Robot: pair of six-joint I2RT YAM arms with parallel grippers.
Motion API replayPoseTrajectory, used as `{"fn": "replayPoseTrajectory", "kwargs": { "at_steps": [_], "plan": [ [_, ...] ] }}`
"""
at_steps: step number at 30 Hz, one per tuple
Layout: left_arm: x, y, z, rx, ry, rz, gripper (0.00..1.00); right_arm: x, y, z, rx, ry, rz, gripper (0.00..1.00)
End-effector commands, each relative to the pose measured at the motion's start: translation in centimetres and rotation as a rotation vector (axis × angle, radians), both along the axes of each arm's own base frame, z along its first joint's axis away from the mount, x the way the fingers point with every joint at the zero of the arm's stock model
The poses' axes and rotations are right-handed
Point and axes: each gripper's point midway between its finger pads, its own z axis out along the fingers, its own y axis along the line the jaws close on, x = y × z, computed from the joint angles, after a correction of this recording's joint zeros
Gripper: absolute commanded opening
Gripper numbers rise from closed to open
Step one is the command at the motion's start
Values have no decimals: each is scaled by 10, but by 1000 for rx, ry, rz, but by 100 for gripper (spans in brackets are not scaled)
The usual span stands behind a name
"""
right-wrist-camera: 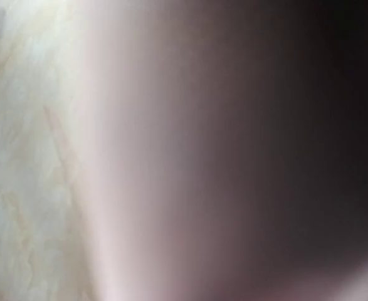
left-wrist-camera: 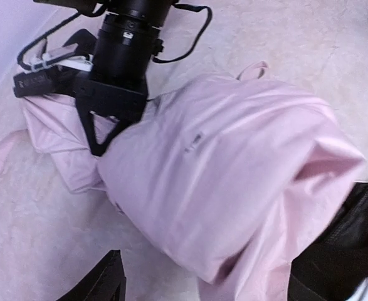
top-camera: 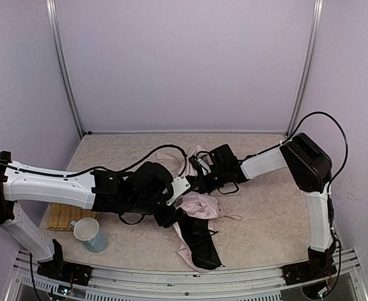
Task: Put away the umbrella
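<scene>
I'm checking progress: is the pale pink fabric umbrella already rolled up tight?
No, the pale pink fabric umbrella lies loose and crumpled on the table, its black lining showing.

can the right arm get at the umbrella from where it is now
Probably yes: the right gripper is right at the pink fabric of the umbrella, with nothing between them, though the left arm crowds the near side.

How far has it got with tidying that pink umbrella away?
Not far. Done: nothing clearly; the umbrella lies loose on the table, pink fabric crumpled, black lining showing. In hand: the left pincer and right pincer meet at the fabric, though whether either grips is hidden. Left: gathering the fabric in, closing it up and stowing it.
</scene>
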Motion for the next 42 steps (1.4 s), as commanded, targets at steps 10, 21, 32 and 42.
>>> {"fn": "replayPoseTrajectory", "kwargs": {
  "at_steps": [10,21,32,42],
  "plan": [
    [51,-64,101,-187,-249,-26,0,-86,9,-44,-101,152,186,1],
    [156,4,14,-139,-26,197,0,-122,3,-16,5,239,183,16],
    [104,7,39,-279,46,24,0,-117,-54,27,-97,163,65,85],
    [98,-1,46,-299,107,-4,0,-78,-138,86,-443,-137,-237,100]
  ]
}}
